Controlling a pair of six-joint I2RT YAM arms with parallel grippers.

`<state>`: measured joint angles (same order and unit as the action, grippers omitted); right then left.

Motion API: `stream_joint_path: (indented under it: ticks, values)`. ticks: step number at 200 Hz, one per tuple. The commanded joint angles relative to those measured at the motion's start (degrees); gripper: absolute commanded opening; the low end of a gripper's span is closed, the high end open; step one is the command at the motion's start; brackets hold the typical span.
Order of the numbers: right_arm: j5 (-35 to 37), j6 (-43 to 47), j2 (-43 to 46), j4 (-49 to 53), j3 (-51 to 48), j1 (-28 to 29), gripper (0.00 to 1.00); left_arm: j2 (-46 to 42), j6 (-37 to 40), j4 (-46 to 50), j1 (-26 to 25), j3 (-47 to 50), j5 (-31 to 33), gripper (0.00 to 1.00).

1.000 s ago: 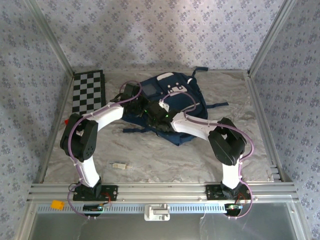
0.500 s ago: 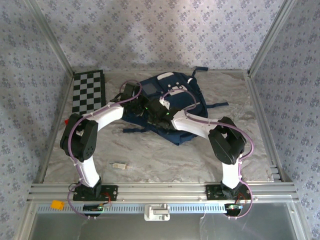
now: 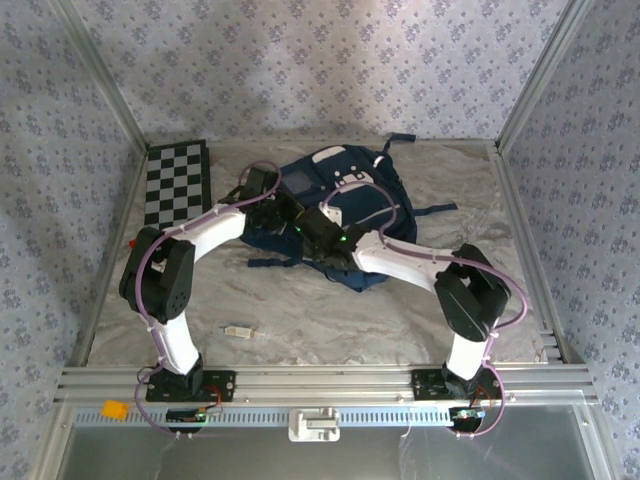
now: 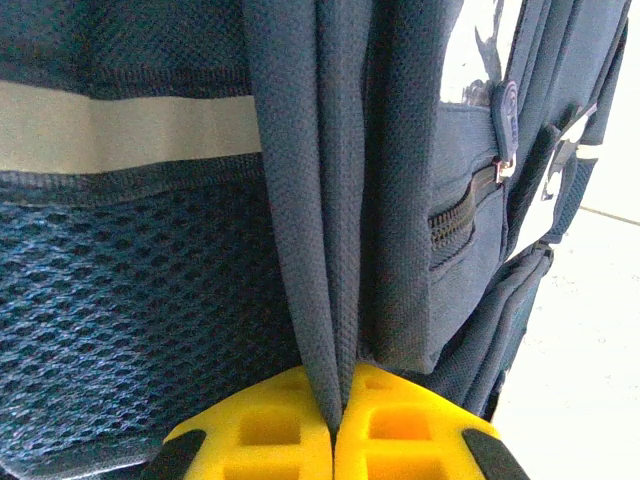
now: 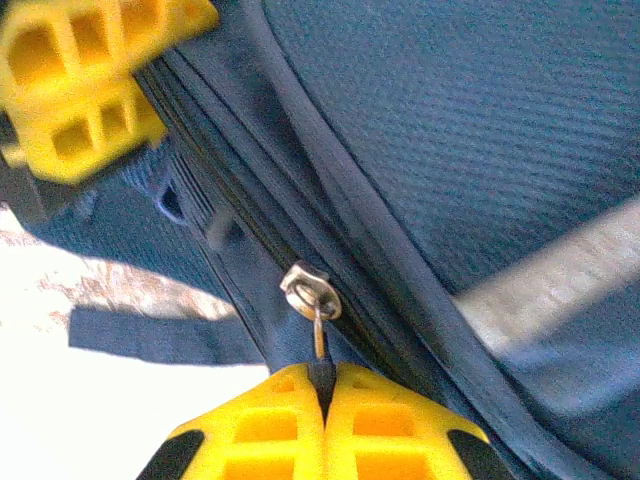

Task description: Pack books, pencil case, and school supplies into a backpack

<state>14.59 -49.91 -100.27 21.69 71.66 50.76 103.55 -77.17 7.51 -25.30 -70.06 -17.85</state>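
Backpack (image 3: 370, 210) gripped at zip and at fabric

Right fingers (image 5: 318, 425): pressed fully together on the zipper pull (image 5: 318, 345). The metal tab hangs from the slider straight into the seam between them. The zip track runs diagonally up-left from there across navy cloth. A white trim stripe (image 5: 560, 260) crosses at right.

Left fingers (image 4: 345, 445): closed tight, with a vertical fold of the backpack's navy fabric pinched between them. A mesh side pocket (image 4: 120, 300) lies left of the fold, with a white band above it, and a second zipper (image 4: 460, 215) lies to the right. In the right wrist view these left fingers sit up-left of the slider, close by.

Top view: both arms reach inward, and their wrists meet over the near-left part of the backpack. It lies on the tabletop (image 3: 400, 320) toward the far middle, straps trailing on either side. A pale stick-like item (image 3: 238, 330) lies alone near the left arm's base, well apart from the backpack. Chequered board (image 3: 178, 185) at far left. Tiny red block (image 3: 133, 242) by the left edge.
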Motion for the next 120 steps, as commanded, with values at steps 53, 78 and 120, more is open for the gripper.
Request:
stream_joint_path:
  ticks: [53, 78, 120]
  values:
    - [-1.65, 6.78, 18.00, 14.50, -15.20, -1.07, 0.00, 2.59, 5.35, 2.64, 6.42, -8.09, 0.05, 0.00]
    - [-1.05, 13.23, 23.59, 17.34, -17.66, -1.51, 0.00, 6.19, 9.93, 4.71, 8.84, -13.35, -2.69, 0.00]
    - [-9.65, 22.04, 16.49, 8.74, -8.78, 3.35, 0.00, 14.36, 16.98, 5.58, 8.74, -25.44, -12.35, 0.07]
